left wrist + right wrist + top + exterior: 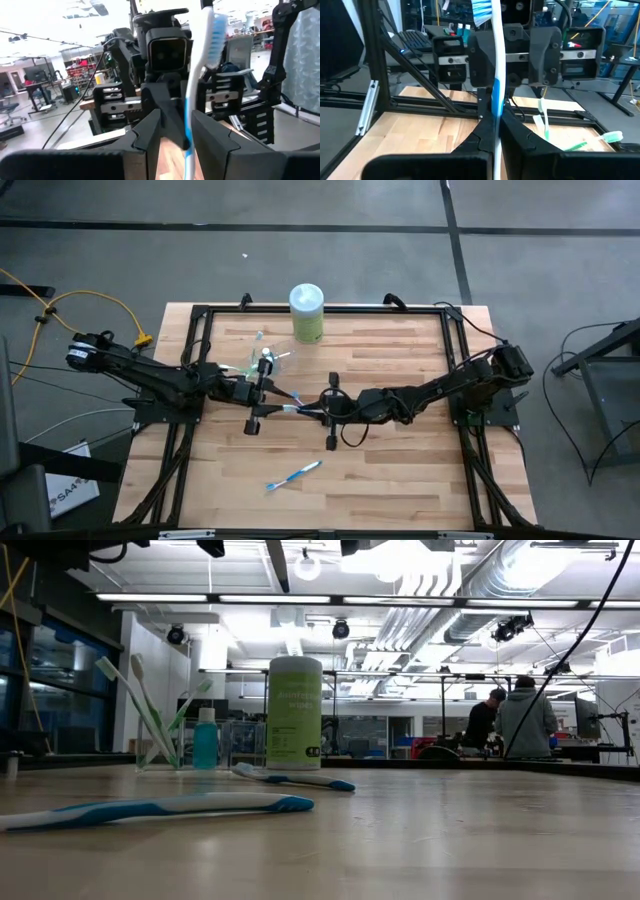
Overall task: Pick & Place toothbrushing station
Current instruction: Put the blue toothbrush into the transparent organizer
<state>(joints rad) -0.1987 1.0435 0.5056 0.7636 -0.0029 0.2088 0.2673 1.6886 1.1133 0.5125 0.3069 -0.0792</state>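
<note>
A white toothbrush with a blue handle stretch (495, 95) stands head-up between my two grippers, above the table's middle. My right gripper (495, 142) is shut on it. My left gripper (176, 135) faces it, open, with a finger on either side of the handle (188, 125); I cannot tell if it touches. The clear cup (262, 362) stands at the far left with several green-accented brushes in it (160, 730). A blue-white toothbrush (293, 475) lies flat near the front edge. My right gripper pinches the toothbrush's handle (495, 131) between its two fingers, just below the blue stretch. The fingers come level from the table's right and lie across the handle. The brush is lifted clear of the table, roughly upright, with its bristle head (482, 11) on top.
A white and green canister (307, 313) stands at the far edge and a small blue bottle (205, 740) beside the cup. In the low view a second toothbrush (292, 780) lies flat on the table behind the near one (150, 808). People stand in the room behind (520, 715).
</note>
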